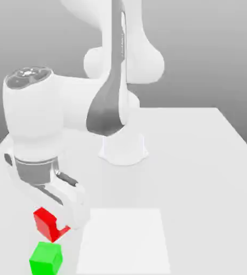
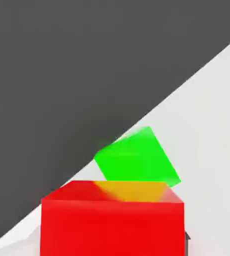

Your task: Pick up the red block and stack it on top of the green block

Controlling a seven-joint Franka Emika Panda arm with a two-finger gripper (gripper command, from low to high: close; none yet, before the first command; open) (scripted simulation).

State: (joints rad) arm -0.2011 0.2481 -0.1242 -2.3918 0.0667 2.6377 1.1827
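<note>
Near the table's [image 1: 201,161] front edge, the gripper [image 1: 66,217] clamps the red block [image 1: 46,222] just above the green block [image 1: 45,258]; an off-centre release could topple it.

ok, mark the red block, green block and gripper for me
red block [image 1: 46,221]: exterior view, its upper face.
green block [image 1: 45,259]: exterior view, its front face.
gripper [image 1: 61,225]: exterior view, at the fingertips beside the red block.
</note>
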